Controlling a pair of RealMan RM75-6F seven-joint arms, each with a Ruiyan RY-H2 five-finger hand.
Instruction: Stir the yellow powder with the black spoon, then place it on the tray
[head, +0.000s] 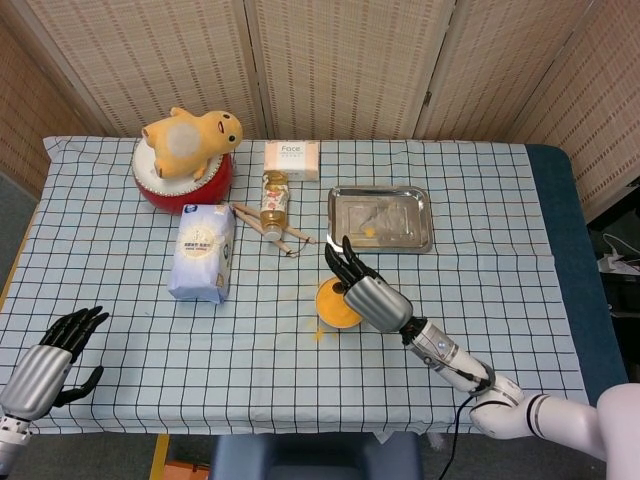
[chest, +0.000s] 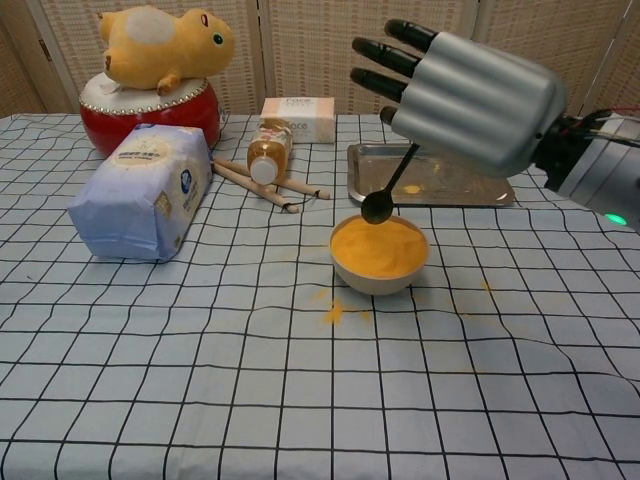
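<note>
A small bowl (chest: 378, 270) (head: 333, 316) heaped with yellow powder (chest: 378, 246) stands mid-table. My right hand (chest: 468, 98) (head: 371, 296) hovers above it and pinches the handle of the black spoon (chest: 387, 190). The spoon hangs down with its bowl just above the powder's far rim. Behind the bowl lies the silver tray (chest: 366, 160) (head: 344, 228), dusted with some yellow powder. My left hand (head: 48, 358) hovers over the table's near left corner with fingers spread and nothing in it; the chest view does not show it.
Spilled yellow powder (chest: 334, 313) lies in front of the bowl. A pack of tissues, wooden sticks (chest: 262, 184), a small bottle (chest: 268, 150), a white box (chest: 297, 117) and a red drum with a yellow plush (chest: 150, 100) fill the left and back.
</note>
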